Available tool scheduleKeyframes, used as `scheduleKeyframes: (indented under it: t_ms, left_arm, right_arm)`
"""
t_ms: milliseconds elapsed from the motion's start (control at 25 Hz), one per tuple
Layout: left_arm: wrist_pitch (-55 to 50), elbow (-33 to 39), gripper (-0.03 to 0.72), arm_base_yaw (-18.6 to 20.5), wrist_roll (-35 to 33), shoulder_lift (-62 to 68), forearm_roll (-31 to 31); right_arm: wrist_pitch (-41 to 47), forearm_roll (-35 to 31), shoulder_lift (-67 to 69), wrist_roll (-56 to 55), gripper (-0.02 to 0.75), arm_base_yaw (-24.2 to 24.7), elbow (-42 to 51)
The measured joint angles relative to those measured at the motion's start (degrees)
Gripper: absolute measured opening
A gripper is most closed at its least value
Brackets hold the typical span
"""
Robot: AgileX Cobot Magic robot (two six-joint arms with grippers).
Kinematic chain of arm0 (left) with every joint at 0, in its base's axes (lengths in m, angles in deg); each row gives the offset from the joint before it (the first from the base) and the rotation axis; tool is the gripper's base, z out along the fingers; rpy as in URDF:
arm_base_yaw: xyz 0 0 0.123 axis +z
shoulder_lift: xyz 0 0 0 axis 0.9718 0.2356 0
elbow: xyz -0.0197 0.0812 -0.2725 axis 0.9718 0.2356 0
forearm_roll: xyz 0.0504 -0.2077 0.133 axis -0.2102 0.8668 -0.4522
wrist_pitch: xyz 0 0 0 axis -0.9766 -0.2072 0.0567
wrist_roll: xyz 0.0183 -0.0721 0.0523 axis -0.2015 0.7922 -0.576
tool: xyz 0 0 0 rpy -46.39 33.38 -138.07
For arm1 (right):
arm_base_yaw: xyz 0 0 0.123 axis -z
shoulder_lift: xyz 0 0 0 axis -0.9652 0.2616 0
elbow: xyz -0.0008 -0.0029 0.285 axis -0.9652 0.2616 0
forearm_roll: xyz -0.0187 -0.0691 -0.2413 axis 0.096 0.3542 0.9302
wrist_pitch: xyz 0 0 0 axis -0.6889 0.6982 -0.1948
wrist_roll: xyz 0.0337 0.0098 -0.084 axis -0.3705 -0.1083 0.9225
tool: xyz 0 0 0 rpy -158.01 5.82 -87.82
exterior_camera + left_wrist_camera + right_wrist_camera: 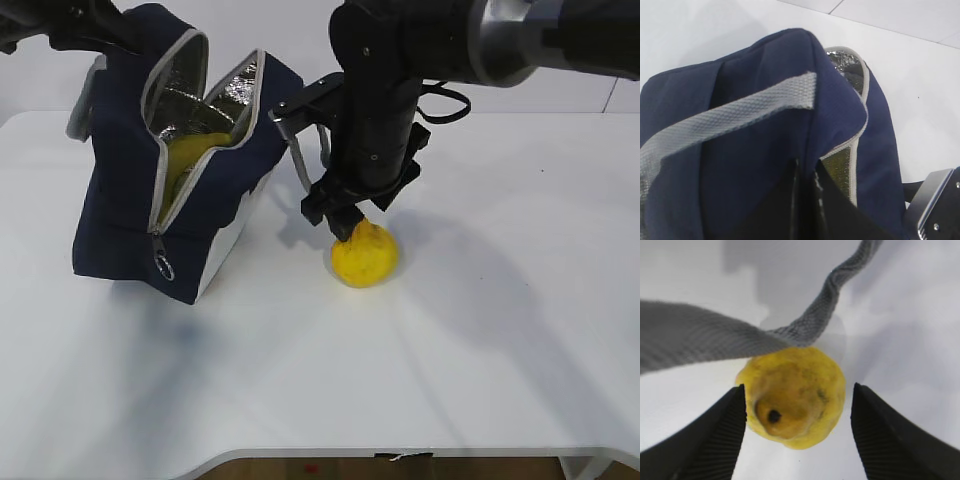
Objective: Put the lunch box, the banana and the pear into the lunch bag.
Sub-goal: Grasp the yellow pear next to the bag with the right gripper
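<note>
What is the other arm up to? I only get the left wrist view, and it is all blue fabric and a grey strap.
Observer: The right gripper hangs open over the pear, one finger on each side.
Operator: Where is that pear?
Observer: On the white table, just right of the lunch bag.
Operator: Is anything inside the bag?
Observer: Something yellow shows through the open zipper; I cannot tell what it is.
</note>
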Motion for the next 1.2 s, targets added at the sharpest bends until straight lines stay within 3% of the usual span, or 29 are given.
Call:
scheduleKeyframes:
  t_ms: [360, 640, 880, 1200]
  left_arm:
    - [0.26, 0.0, -0.006, 0.0, 0.0, 0.0, -0.1]
    - [0.26, 0.0, -0.006, 0.0, 0.0, 0.0, -0.1]
    - [0.26, 0.0, -0.006, 0.0, 0.0, 0.0, -0.1]
    - [0.26, 0.0, -0.006, 0.0, 0.0, 0.0, -0.1]
  right_arm:
    - [0.0, -3.29, 0.56, 2.47, 0.509, 0.51, 0.0]
    - [0.0, -3.29, 1.38, 2.47, 0.445, 0.51, 0.0]
    - [0.0, -2.84, 1.38, 2.55, 0.307, 0.51, 0.0]
    - [3.53, -2.44, 0.98, 2.68, 0.282, 0.51, -0.62]
